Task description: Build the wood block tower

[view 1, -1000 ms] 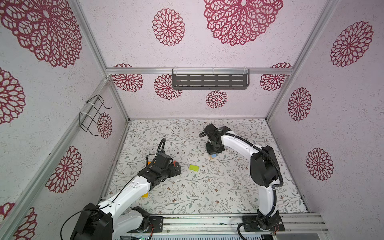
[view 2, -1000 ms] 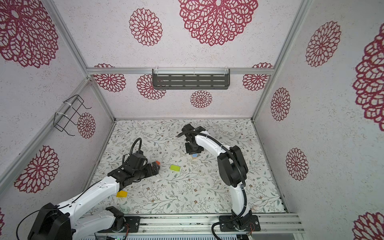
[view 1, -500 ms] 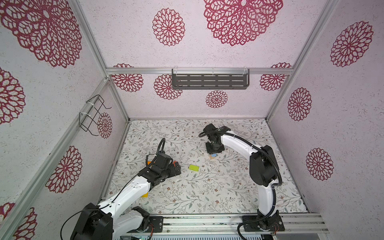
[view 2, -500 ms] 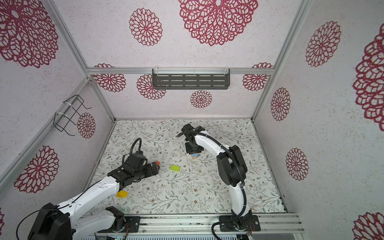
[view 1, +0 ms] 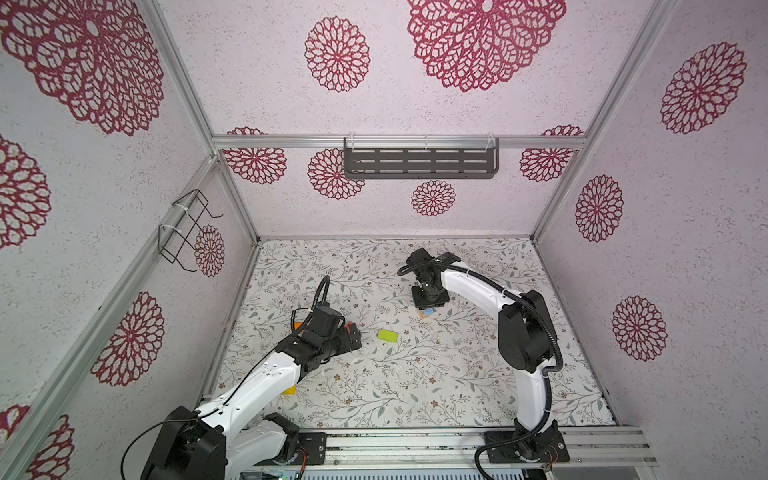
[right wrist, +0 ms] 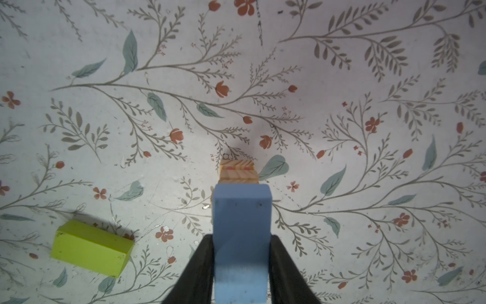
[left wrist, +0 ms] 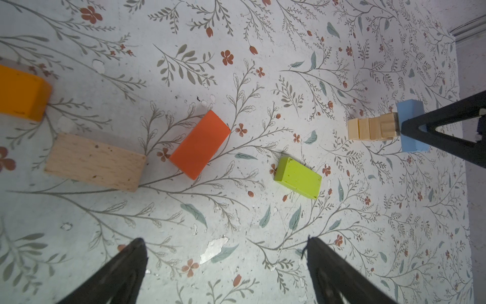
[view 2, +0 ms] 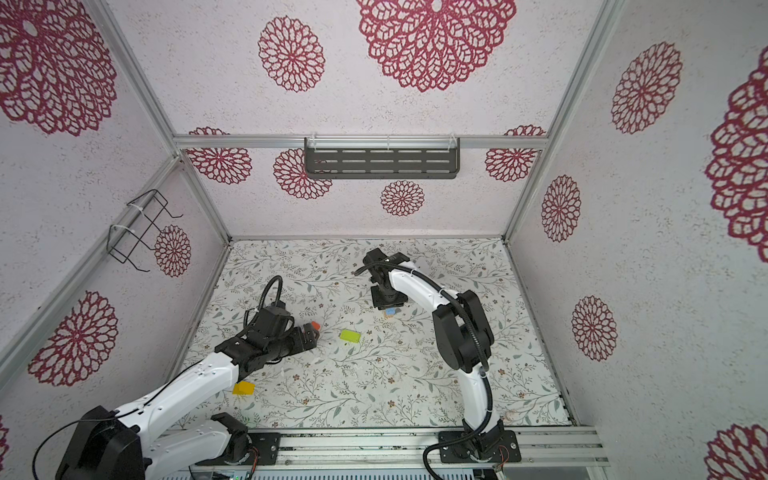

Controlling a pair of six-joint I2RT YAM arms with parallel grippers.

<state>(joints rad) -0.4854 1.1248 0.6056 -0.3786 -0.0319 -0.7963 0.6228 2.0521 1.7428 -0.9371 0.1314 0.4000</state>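
Observation:
The wood block tower [left wrist: 370, 129] is a narrow stack of natural cubes, also seen from above in the right wrist view [right wrist: 238, 173]. A light blue block [right wrist: 240, 210] lies across its top, and my right gripper [right wrist: 240, 242] is shut on it, a finger tight on each side. In both top views that gripper [view 1: 430, 305] hangs over the stack right of centre. My left gripper [left wrist: 226, 244] is open and empty above bare table. Ahead of it lie loose wood blocks: a lime green bar [left wrist: 298, 177], a red-orange bar [left wrist: 200, 144], a plain bar [left wrist: 94, 162] and an orange block [left wrist: 22, 92].
In a top view the lime green bar [view 2: 350, 336] lies mid-table, the red-orange bar [view 2: 315, 324] peeks out beside my left gripper [view 2: 309, 334], and a yellow block [view 2: 243, 388] lies under my left forearm. Patterned walls close in three sides.

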